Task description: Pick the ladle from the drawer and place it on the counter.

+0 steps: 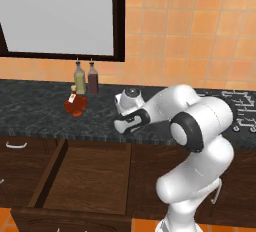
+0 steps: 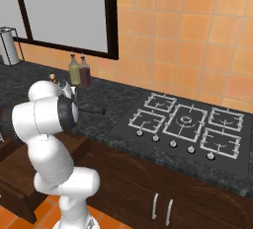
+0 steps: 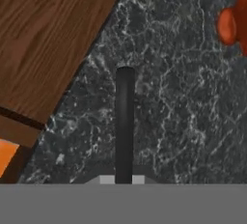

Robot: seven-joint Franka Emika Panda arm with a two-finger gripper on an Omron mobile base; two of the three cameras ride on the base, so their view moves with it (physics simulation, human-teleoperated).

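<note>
My gripper [image 1: 125, 125] hangs just above the front edge of the dark speckled counter [image 1: 40, 108], shut on the ladle. In the hand view the ladle's thin black handle [image 3: 125, 121] runs straight up from between my fingertips over the counter [image 3: 188, 102]; its bowl is hidden. From the right base view the ladle [image 2: 94, 110] pokes out to the right past my arm, low over the counter [image 2: 116, 105]. The wide drawer [image 1: 85, 176] stands pulled open below, its brown floor bare. A corner of the drawer [image 3: 43, 30] shows at the hand view's upper left.
Two bottles [image 1: 80, 78] [image 1: 93, 78] and a red-orange jar [image 1: 76, 104] stand on the counter left of my hand; the jar [image 3: 231, 25] shows at the hand view's right edge. The stove [image 2: 188, 122] lies to the right. A window frame runs along the wall behind.
</note>
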